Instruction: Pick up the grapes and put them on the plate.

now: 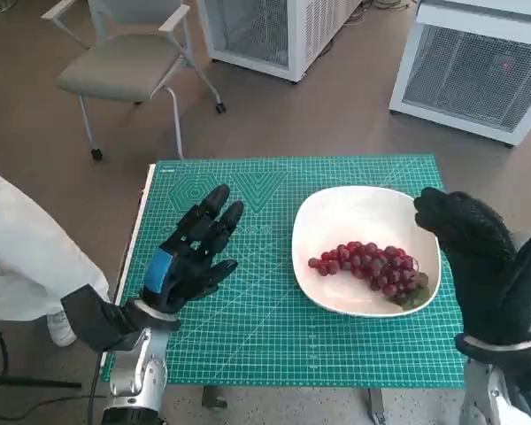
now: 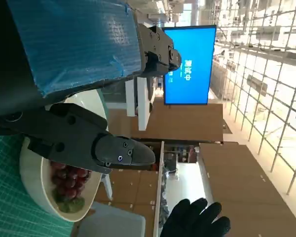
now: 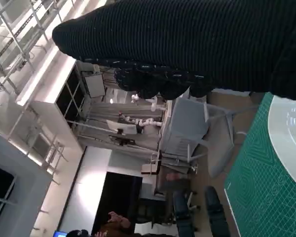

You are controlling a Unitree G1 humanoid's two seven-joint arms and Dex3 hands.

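Note:
A bunch of red grapes lies on the white plate, toward its near right side, on the green cutting mat. The grapes and the plate also show in the left wrist view. My left hand hovers over the mat to the left of the plate, fingers spread and holding nothing. My gloved right hand is raised at the plate's right edge, fingers apart and empty. The glove covers the top of the right wrist view, where a strip of the plate shows.
The green mat covers the small table. A grey chair stands beyond the far left corner, and white cabinets stand at the back. A person in white is at the left edge.

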